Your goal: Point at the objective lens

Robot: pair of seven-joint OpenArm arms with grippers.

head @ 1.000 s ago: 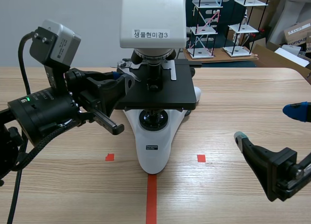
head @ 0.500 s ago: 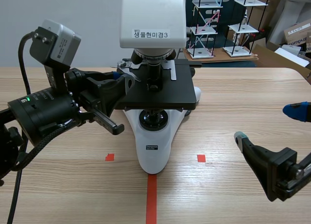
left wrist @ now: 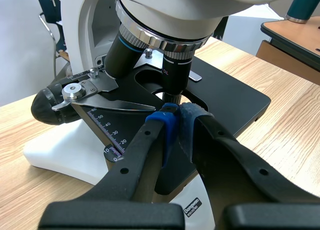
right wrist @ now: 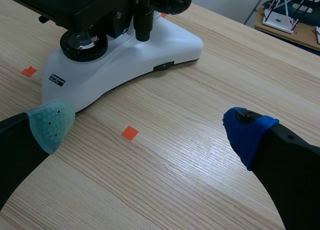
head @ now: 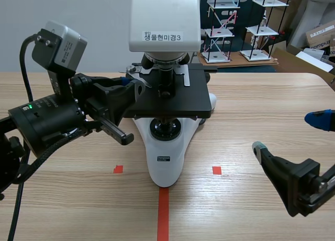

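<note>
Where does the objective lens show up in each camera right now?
Scene view: objective lens under the white head, above the black stage.
Left wrist view: objective lens just ahead of the shut left hand.
Right wrist view: not in it.
Shared landmark: the microscope's white base.

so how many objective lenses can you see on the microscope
2. One slim objective lens stands just ahead of the shut left gripper; a thicker one is angled beside it. Others may be hidden behind the nosepiece.
</note>
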